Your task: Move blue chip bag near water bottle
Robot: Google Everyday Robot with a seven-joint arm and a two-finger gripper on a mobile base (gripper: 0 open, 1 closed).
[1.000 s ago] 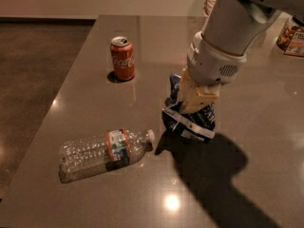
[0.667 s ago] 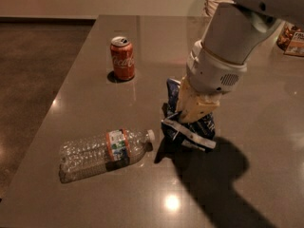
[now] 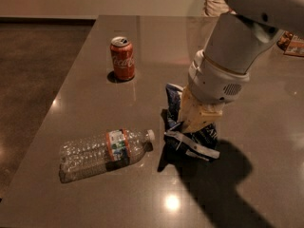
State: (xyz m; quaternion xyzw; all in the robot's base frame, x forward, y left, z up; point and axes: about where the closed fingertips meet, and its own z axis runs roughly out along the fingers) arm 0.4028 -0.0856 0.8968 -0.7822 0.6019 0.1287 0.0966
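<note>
Camera view shows the gripper (image 3: 188,126) with its jaws opening at the top of the blue chip bag (image 3: 208,137), about midway between the table's left and right edges. The bag is crumpled dark-blue foil with white lettering and a white edge, its lower end on the table (image 3: 142,198). The glossy grey-brown table reflects ceiling lights; dark floor (image 3: 33,80) lies beyond its left edge. The water bottle (image 3: 102,152), clear and crinkled, lies on its side toward the near left corner, with its white cap just beside the bag. A red soda can (image 3: 122,58) stands upright toward the far left corner.
</note>
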